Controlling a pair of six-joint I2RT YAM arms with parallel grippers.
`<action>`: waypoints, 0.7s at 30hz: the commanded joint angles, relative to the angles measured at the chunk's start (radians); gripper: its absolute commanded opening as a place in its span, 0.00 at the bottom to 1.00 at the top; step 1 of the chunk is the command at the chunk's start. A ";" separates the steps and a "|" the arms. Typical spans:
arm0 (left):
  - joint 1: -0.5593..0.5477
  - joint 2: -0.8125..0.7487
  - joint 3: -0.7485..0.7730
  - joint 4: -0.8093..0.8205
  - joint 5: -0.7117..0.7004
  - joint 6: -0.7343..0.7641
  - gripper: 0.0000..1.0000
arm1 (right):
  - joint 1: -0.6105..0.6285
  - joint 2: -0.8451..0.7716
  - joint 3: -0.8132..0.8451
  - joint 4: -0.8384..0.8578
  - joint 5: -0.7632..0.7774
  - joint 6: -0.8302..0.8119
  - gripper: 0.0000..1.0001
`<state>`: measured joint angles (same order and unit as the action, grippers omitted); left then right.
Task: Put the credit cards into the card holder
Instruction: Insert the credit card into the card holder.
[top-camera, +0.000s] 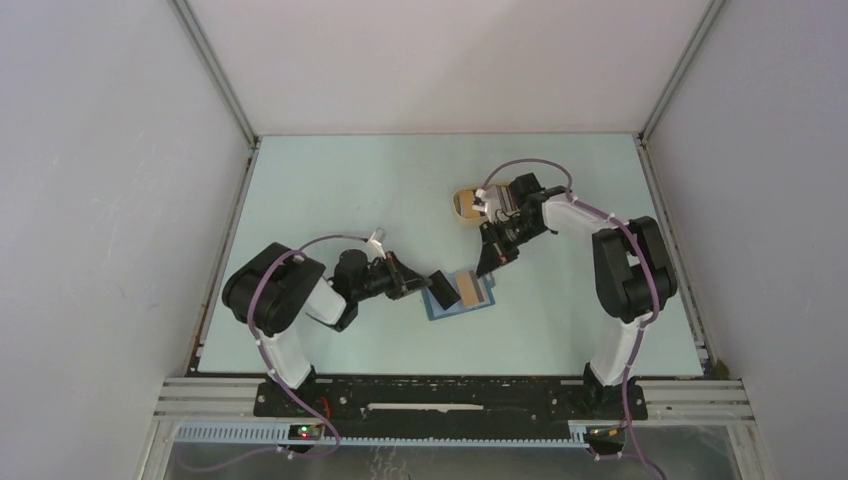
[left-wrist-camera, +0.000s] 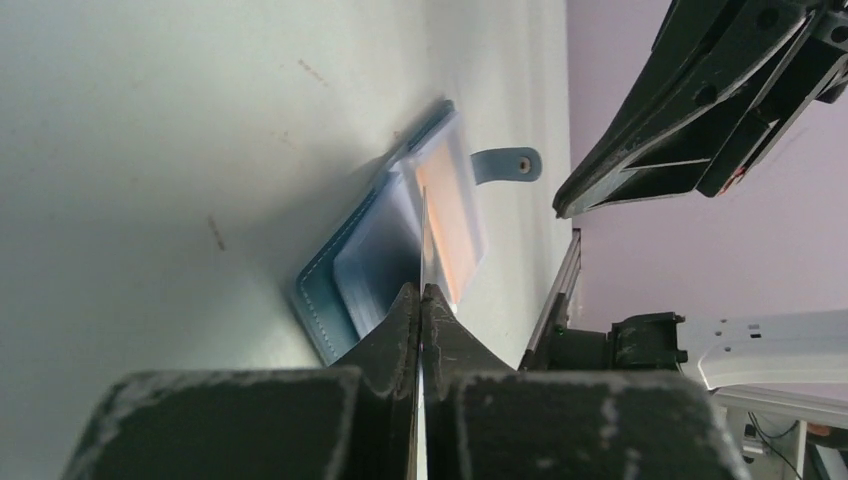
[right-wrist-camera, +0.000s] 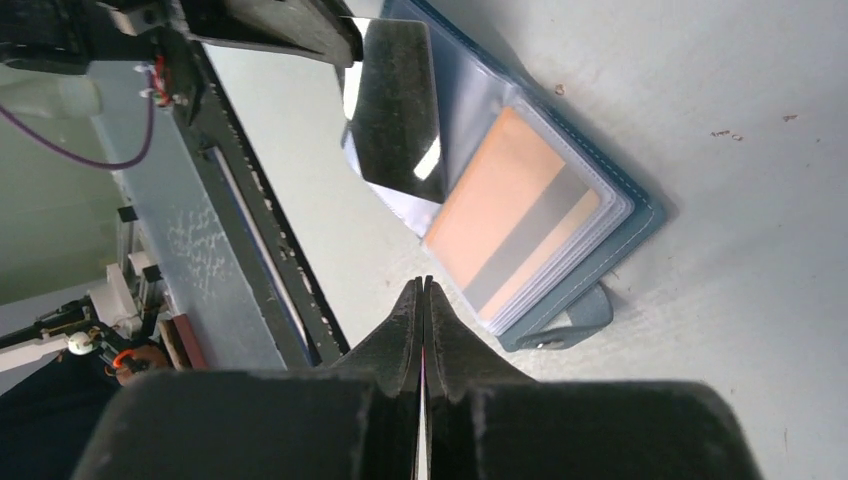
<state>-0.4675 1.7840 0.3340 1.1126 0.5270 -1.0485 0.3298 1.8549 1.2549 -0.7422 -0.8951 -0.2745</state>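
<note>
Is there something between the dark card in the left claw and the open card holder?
Nothing visible is between them. The dark card in the left claw is over the clear sleeves of the card holder, and the right claw is off to one side.

A teal-blue card holder (right-wrist-camera: 640, 215) lies open and flat on the table (top-camera: 330, 200), midway between the left and right edges and nearer the near edge. Its snap tab (right-wrist-camera: 570, 325) sticks out. An orange card (right-wrist-camera: 515, 225) with a grey stripe sits tucked into its right half. A dark glossy card (right-wrist-camera: 395, 105) is held tilted over its left half.
</note>
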 joint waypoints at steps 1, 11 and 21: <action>0.007 -0.034 0.036 -0.089 -0.024 0.078 0.00 | 0.028 0.050 0.015 0.010 0.091 0.020 0.00; 0.007 -0.043 0.022 -0.020 0.001 0.038 0.00 | 0.043 0.108 0.032 -0.002 0.171 0.040 0.00; 0.006 -0.029 0.025 0.048 0.019 -0.009 0.00 | 0.048 0.116 0.037 -0.006 0.190 0.042 0.00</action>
<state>-0.4660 1.7500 0.3489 1.0863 0.5285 -1.0351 0.3698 1.9667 1.2556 -0.7433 -0.7155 -0.2382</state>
